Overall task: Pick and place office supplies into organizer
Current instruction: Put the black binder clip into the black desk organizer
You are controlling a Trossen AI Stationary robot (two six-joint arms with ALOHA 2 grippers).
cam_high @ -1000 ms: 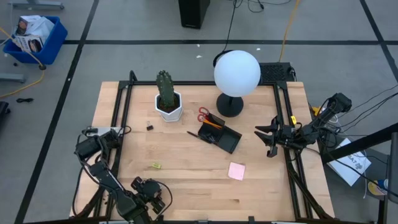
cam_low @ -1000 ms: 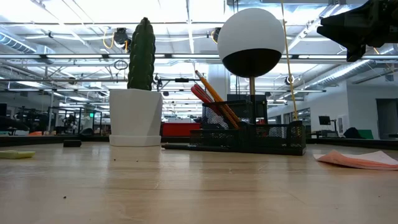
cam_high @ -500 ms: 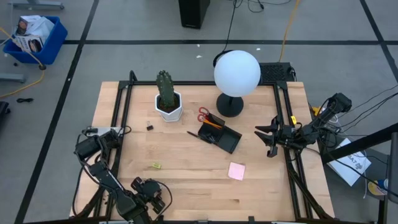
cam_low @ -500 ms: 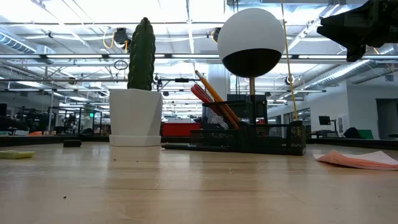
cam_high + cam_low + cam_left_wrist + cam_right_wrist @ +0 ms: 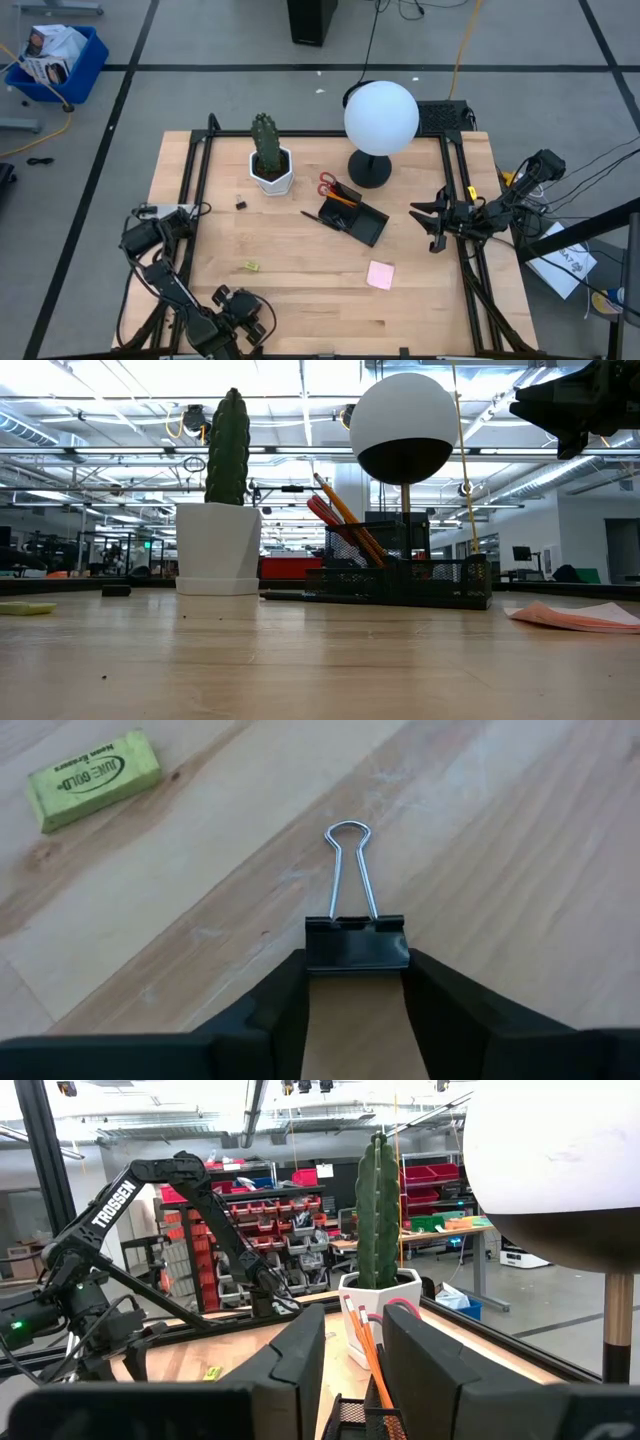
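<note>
A small black binder clip with silver wire handles lies on the wooden table near its front edge, and my left gripper is shut on it. In the high view that gripper hides the clip. The black organizer stands mid-table and holds red-handled scissors and orange pencils. A black pen lies beside it. A pink sticky-note pad, a yellow eraser and another black clip lie loose on the table. My right gripper waits open above the table's right side. My left gripper pinches the clip's black body by its two short ends between its two fingers. The fingers slant down at it from the table's front. The clip lies flat on the table, its wire handles pointing away from the gripper.
A white hexagonal pot with a cactus stands at the back left. A lamp with a white globe stands behind the organizer. Bare wood lies between the eraser and the pink pad.
My left gripper's fingers have drawn closer together near the table's front edge, while the arm has kept its place.
</note>
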